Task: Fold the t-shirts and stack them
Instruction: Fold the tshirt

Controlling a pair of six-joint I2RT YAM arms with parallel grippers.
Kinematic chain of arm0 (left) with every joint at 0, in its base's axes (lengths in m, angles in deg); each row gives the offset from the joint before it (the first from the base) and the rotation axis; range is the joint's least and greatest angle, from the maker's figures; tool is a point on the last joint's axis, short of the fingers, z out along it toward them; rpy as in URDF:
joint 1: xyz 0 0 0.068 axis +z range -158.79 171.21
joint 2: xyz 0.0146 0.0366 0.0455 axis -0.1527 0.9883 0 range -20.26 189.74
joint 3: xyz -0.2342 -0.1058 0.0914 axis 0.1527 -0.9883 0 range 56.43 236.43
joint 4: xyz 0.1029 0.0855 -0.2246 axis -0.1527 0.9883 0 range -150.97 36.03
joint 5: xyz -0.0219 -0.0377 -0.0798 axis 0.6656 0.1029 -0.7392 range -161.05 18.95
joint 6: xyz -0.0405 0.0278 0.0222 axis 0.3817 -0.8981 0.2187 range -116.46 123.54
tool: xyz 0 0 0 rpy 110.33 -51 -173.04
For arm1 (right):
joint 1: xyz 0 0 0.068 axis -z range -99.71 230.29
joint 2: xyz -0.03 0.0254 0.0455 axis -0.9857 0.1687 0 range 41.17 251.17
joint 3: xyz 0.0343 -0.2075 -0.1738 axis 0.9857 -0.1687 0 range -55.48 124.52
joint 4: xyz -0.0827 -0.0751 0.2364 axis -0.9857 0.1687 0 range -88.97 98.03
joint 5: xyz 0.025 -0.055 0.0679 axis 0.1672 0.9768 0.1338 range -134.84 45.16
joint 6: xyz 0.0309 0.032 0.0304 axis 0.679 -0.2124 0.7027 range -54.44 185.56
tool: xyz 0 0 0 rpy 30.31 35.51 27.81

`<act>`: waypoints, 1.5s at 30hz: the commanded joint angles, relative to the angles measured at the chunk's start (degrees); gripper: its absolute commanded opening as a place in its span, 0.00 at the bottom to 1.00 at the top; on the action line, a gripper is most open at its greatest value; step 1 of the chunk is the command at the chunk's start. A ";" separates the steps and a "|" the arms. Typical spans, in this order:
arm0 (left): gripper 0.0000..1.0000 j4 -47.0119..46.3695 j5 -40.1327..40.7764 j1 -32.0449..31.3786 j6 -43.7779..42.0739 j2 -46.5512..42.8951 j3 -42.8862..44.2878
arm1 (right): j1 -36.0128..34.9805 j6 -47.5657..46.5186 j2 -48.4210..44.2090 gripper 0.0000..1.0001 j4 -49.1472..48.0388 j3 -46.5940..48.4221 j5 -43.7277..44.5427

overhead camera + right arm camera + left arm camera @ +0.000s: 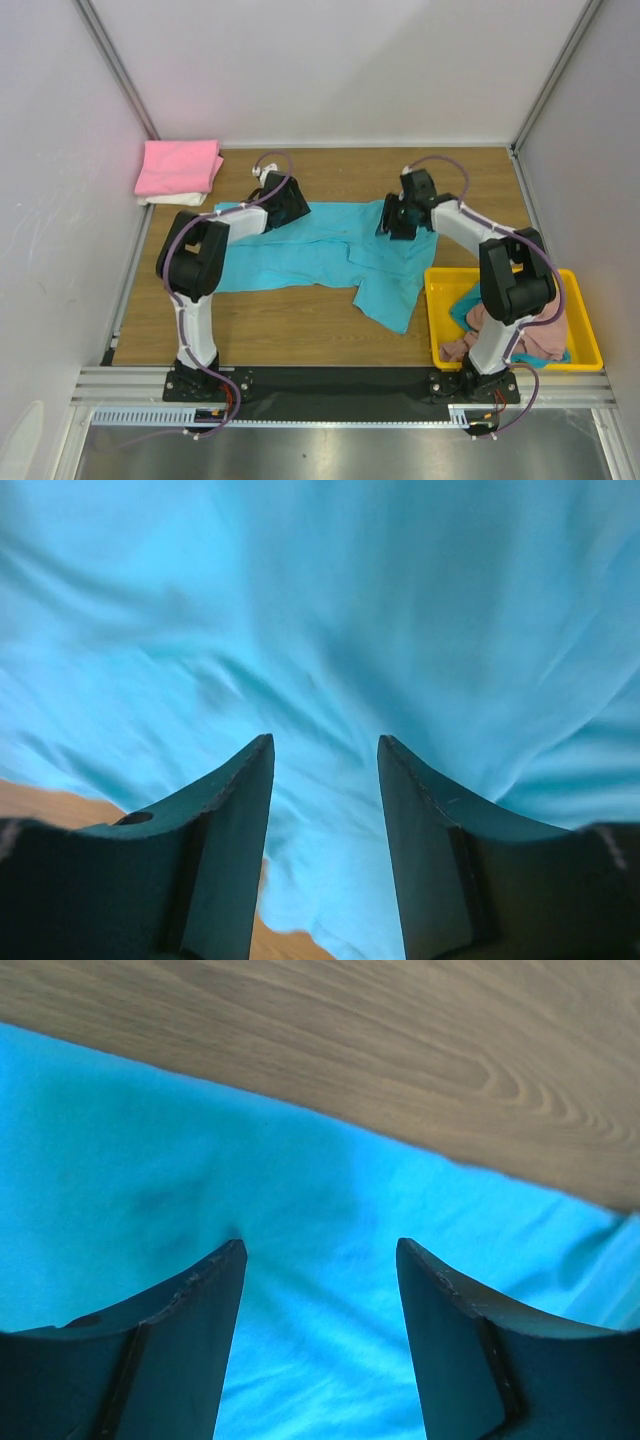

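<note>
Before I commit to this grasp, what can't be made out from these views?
- Top view: the arms cover the fingertips of the left gripper and right gripper; cloth contact unclear.
- Top view: the right arm hides part of the yellow bin; garments inside uncountable.
- Top view: the pink stack shows only a white edge beneath; layers too small to count.
- Right wrist: turquoise shirt blurred; which part unknown.

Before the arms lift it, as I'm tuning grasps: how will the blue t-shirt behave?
Probably floppy: the blue t-shirt lies flat and wrinkled, so it should sag between the left gripper and right gripper. Its soft creases suggest a push would bunch it.
</note>
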 commanded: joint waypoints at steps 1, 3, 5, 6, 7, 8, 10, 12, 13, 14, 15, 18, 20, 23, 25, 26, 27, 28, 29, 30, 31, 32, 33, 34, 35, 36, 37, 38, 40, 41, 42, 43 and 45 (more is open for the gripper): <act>0.68 -2.27 -3.18 0.75 -8.60 -8.14 -1.66 | 4.68 0.74 -1.36 0.52 -0.88 8.84 -0.49; 0.69 -0.87 -2.22 0.75 -10.90 -12.62 -3.32 | 8.28 1.88 1.09 0.52 -2.63 12.62 -2.25; 0.70 1.41 -1.34 0.75 -11.95 -15.71 -4.82 | 10.13 1.89 3.11 0.51 -3.95 14.47 -3.22; 0.70 2.38 -0.38 0.75 -12.04 -17.03 -5.79 | 11.27 1.63 5.65 0.51 -4.22 15.96 -2.87; 0.71 2.91 0.33 0.75 -11.96 -19.91 -7.97 | 11.63 0.93 6.80 0.51 -4.48 16.84 -2.52; 0.72 3.78 1.12 0.84 -11.70 -21.07 -9.13 | 12.16 0.40 8.12 0.51 -4.31 17.72 -2.43; 0.73 4.58 2.70 1.28 -11.43 -23.27 -12.37 | 13.04 0.13 11.99 0.49 -4.39 19.83 -2.43; 0.74 5.55 2.62 1.89 -10.73 -25.30 -14.58 | 13.39 -0.30 14.10 0.49 -4.57 20.97 -2.25; 0.73 5.90 2.53 2.24 -10.55 -25.91 -16.50 | 13.48 -0.48 15.68 0.49 -4.48 21.33 -2.08; 0.73 6.77 2.19 3.20 -10.03 -26.35 -17.30 | 13.57 -1.00 16.30 0.48 -4.66 21.59 -1.12; 0.73 7.30 1.75 3.65 -9.85 -27.32 -18.18 | 13.66 -1.36 16.83 0.48 -4.48 21.86 -0.68; 0.73 8.36 0.08 4.80 -9.58 -30.56 -23.09 | 13.92 -2.24 18.41 0.48 -3.43 22.91 0.82; 0.73 8.89 -1.24 4.88 -9.41 -32.85 -25.39 | 14.18 -2.76 18.77 0.48 -3.16 22.65 1.52; 0.73 11.34 -1.07 4.88 -7.75 -36.46 -29.52 | 14.88 -3.91 19.38 0.47 -2.11 22.39 3.80; 0.74 12.84 -0.72 5.06 -6.17 -38.48 -32.51 | 15.41 -4.09 19.47 0.47 -1.76 21.86 4.42; 0.73 13.28 -0.54 5.06 -5.46 -39.10 -33.56 | 16.03 -4.09 19.38 0.47 -2.02 21.08 4.34; 0.73 13.63 -0.54 5.23 -4.76 -39.54 -35.31 | 16.38 -4.26 19.30 0.47 -2.20 20.81 4.34; 0.73 13.98 -0.54 5.58 -3.44 -39.98 -36.11 | 16.73 -4.26 19.30 0.47 -2.28 20.63 4.16; 0.73 14.77 -0.19 5.85 -2.74 -40.07 -36.82 | 17.00 -4.44 19.30 0.47 -2.20 20.63 4.16; 0.73 15.47 0.07 6.46 -1.42 -40.24 -38.22 | 17.35 -4.52 19.38 0.46 -2.20 20.45 4.07; 0.73 15.83 0.07 6.90 -0.80 -40.25 -38.75 | 17.61 -4.61 19.38 0.46 -2.20 20.37 4.07; 0.73 16.27 0.42 7.34 -0.10 -40.16 -39.28 | 17.70 -4.70 19.38 0.46 -2.37 20.28 3.99; 0.73 16.71 0.69 7.78 0.43 -40.16 -40.15 | 17.96 -4.79 19.47 0.46 -2.63 20.02 3.90; 0.73 17.67 1.04 8.74 1.13 -40.16 -40.51 | 17.96 -4.88 19.64 0.46 -2.81 20.10 3.64; 0.73 18.20 1.39 9.19 1.49 -40.07 -40.86 | 18.05 -4.88 19.73 0.47 -2.81 20.10 3.46; 0.72 18.73 2.17 9.97 1.66 -40.16 -41.21 | 18.14 -4.96 20.00 0.46 -2.90 20.19 3.28; 0.72 19.69 2.36 10.42 1.84 -40.07 -41.39 | 18.14 -4.88 20.09 0.46 -2.81 20.36 3.28; 0.72 19.87 2.53 10.68 1.58 -40.24 -41.48 | 18.14 -5.14 20.17 0.46 -2.81 20.45 3.20; 0.72 20.40 3.06 11.30 0.97 -40.33 -41.66 | 18.23 -5.31 20.35 0.46 -2.81 20.72 2.76; 0.72 20.40 2.97 11.30 0.44 -40.59 -41.57 | 18.32 -5.23 20.35 0.46 -2.73 20.89 2.49; 0.72 20.40 2.71 11.39 0.00 -40.86 -41.22 | 18.32 -5.23 20.26 0.46 -2.38 21.15 1.27; 0.72 20.32 2.36 11.39 -1.66 -41.21 -40.78 | 18.32 -5.23 19.83 0.46 -1.85 21.85 0.39; 0.71 20.14 1.05 11.39 -4.47 -43.30 -39.30 | 18.23 -5.05 18.60 0.46 -1.23 22.38 -2.06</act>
